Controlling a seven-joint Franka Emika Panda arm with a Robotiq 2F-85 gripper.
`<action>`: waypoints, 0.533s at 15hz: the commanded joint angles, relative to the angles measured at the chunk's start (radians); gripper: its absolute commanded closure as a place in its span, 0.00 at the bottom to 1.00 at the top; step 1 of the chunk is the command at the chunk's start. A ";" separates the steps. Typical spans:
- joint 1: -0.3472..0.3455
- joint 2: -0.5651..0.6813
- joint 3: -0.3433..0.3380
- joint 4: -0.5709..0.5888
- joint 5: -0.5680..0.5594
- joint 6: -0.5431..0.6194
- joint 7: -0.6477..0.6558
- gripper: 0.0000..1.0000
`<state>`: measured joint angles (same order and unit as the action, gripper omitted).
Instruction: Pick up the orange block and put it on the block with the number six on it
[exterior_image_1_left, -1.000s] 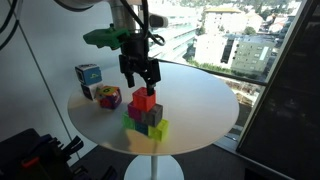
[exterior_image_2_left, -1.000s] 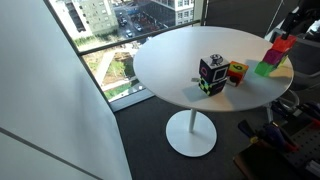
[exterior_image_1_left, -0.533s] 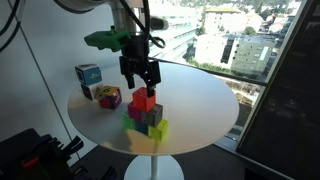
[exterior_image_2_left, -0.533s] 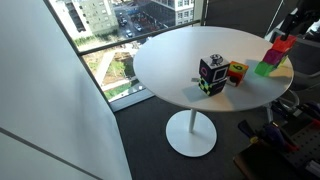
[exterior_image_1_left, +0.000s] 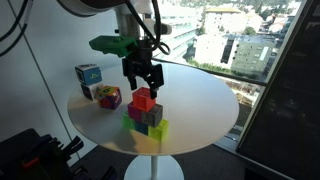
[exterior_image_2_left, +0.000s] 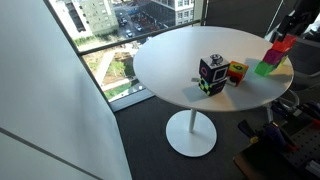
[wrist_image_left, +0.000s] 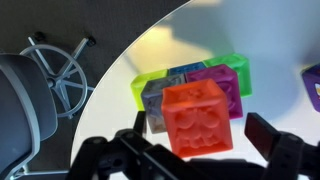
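Note:
The orange block (exterior_image_1_left: 143, 98) sits on top of a pile of green, grey and purple cubes (exterior_image_1_left: 146, 121) near the table's front; it also shows in an exterior view (exterior_image_2_left: 281, 44) and the wrist view (wrist_image_left: 203, 118). My gripper (exterior_image_1_left: 141, 84) hangs straight over it, open, one finger on each side, with a gap at each finger in the wrist view (wrist_image_left: 200, 135). The block with the number six (exterior_image_1_left: 108, 97), multicoloured with magenta and yellow faces, stands apart on the table, also in an exterior view (exterior_image_2_left: 236, 72).
A blue/teal cube with white faces (exterior_image_1_left: 88, 76) stands next to the multicoloured cube, also in an exterior view (exterior_image_2_left: 211, 75). All rest on a round white pedestal table (exterior_image_1_left: 205, 100). A window is on one side of it; a chair base (wrist_image_left: 60, 70) shows on the floor.
The arm's upper part has shifted slightly. The gripper stays over the orange block, which has not moved.

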<state>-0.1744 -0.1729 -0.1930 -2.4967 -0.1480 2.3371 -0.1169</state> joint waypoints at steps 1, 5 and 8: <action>0.002 0.034 -0.007 0.037 0.027 0.019 -0.059 0.00; 0.004 0.053 -0.005 0.048 0.038 0.036 -0.078 0.00; 0.003 0.061 -0.004 0.048 0.046 0.030 -0.081 0.00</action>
<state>-0.1735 -0.1315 -0.1930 -2.4729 -0.1329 2.3699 -0.1646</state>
